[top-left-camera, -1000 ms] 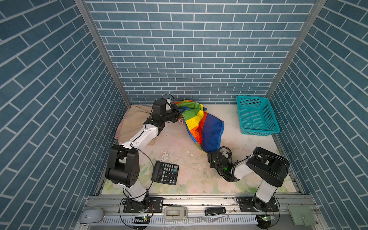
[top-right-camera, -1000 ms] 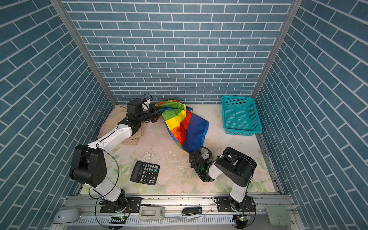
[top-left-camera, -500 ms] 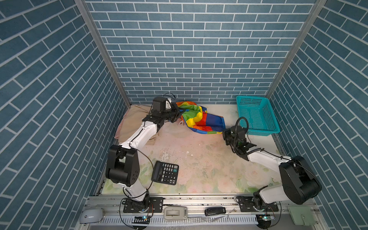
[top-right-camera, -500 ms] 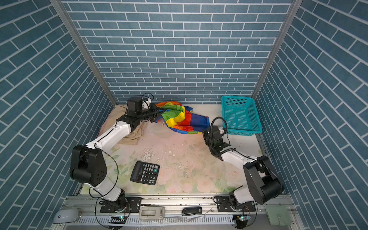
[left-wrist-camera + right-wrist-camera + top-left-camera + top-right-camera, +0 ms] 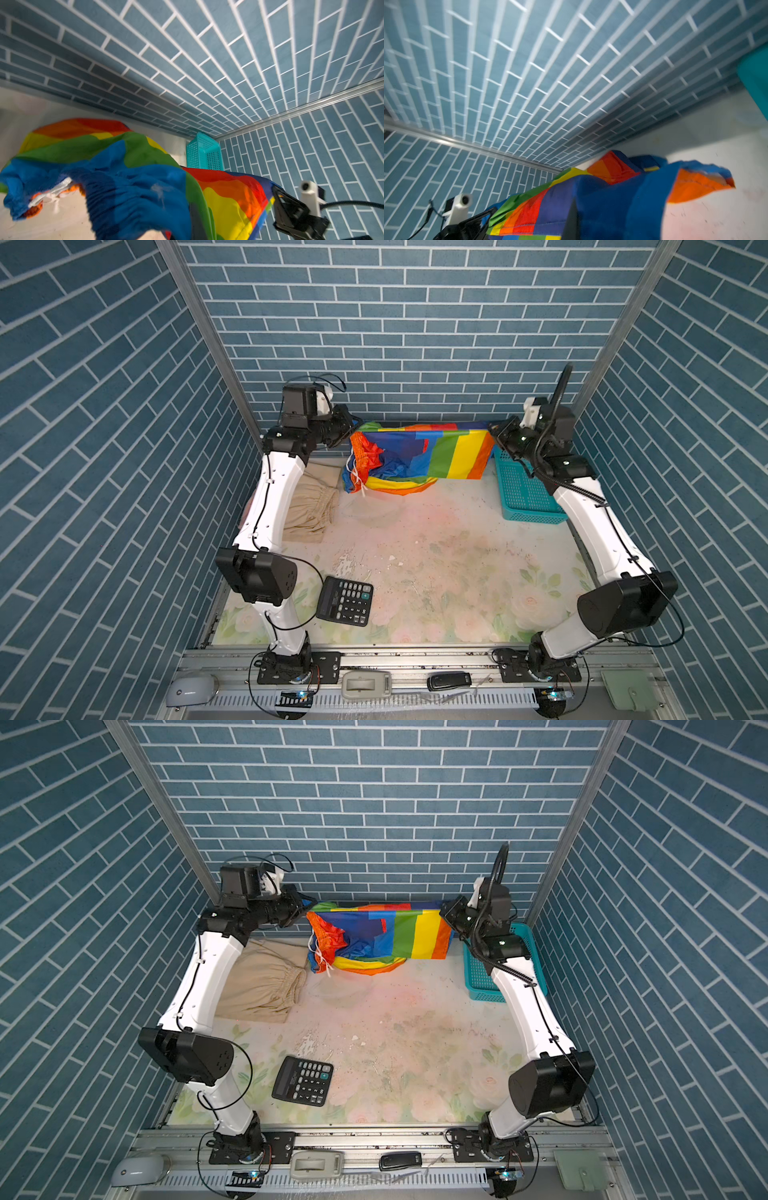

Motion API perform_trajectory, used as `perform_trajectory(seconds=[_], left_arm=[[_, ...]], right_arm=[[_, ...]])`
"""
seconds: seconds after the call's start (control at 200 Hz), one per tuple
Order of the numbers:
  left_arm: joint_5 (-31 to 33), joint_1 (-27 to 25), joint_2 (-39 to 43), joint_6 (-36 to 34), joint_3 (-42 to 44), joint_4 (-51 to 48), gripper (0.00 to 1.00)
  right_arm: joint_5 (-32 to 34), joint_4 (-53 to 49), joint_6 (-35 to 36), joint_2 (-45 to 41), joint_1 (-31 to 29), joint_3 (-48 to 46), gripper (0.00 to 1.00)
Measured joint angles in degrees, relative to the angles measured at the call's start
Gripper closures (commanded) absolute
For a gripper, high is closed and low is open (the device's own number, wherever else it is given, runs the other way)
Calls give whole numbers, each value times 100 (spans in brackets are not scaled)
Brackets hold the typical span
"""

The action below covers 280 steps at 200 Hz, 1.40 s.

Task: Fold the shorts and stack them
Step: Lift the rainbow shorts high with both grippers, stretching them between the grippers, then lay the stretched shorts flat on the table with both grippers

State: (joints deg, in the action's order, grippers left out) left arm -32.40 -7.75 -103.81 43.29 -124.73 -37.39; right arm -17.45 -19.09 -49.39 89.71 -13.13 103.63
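The rainbow-striped shorts (image 5: 419, 454) (image 5: 382, 936) hang spread wide above the back of the table, in both top views. My left gripper (image 5: 351, 432) (image 5: 308, 905) is shut on their left upper corner. My right gripper (image 5: 492, 433) (image 5: 442, 912) is shut on their right upper corner. White drawstrings dangle at the left side. In the wrist views the rainbow cloth (image 5: 141, 187) (image 5: 602, 197) covers my own jaws. The beige shorts (image 5: 309, 506) (image 5: 262, 986) lie folded flat on the table, partly under my left arm.
A teal mesh basket (image 5: 523, 493) (image 5: 478, 977) stands at the back right, behind my right arm. A black calculator (image 5: 345, 600) lies near the front left. The brick back wall is close behind the held shorts.
My right gripper has swung from low near the front middle up to the back right, pulling the rainbow shorts out wide. My left gripper has risen a little with its corner.
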Motion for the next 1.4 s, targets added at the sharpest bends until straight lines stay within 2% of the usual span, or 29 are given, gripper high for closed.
perform_trajectory(seconds=[0.13, 0.275, 0.35, 0.455, 0.52, 0.62, 0.69, 0.775, 0.885, 1.005, 1.135, 1.255, 1.4], left_arm=[[-125, -76, 284, -17, -605, -92, 100], [-247, -385, 1045, 131, -682, -28, 100], [-354, -535, 1434, 258, -745, 61, 100], [-516, -579, 1794, 363, -986, 157, 100], [-695, -463, 1845, 369, -1069, 177, 100], [-992, -149, 1751, 354, -785, 190, 100], [-1104, -70, 1521, 271, -304, 192, 100], [-1117, -61, 1010, 136, 420, 247, 100], [-1049, 13, 83, -13, 1307, 227, 100], [-1005, 70, -946, -164, 1550, 107, 100], [-1049, 39, -1803, -299, 1073, 50, 100], [-1060, 37, -2439, -358, 76, 39, 100], [-1051, 39, -2809, -365, -994, 15, 100]], right_arm=[[-247, -940, 859, -103, 39, 1635, 100], [-686, -1895, 1390, -262, 330, 3195, 100], [-1064, -2216, 1423, -273, 669, 3891, 100], [-2050, -2356, 1215, -146, 1300, 4538, 100], [-2638, -2350, 1049, 31, 1550, 4739, 100], [-3220, -2321, 1025, 551, 1587, 4857, 100], [-3458, -2374, 1071, 1154, 1541, 4817, 100], [-3429, -2538, 1237, 1947, 1412, 4618, 100], [-2994, -2872, 1519, 3169, 1156, 4266, 100], [-2662, -3254, 1663, 4258, 1014, 4426, 100], [-2437, -3399, 1768, 4931, 999, 5058, 100], [-2240, -3139, 1832, 4927, 1001, 5322, 100], [-2170, -2736, 1814, 4725, 1029, 5392, 100]])
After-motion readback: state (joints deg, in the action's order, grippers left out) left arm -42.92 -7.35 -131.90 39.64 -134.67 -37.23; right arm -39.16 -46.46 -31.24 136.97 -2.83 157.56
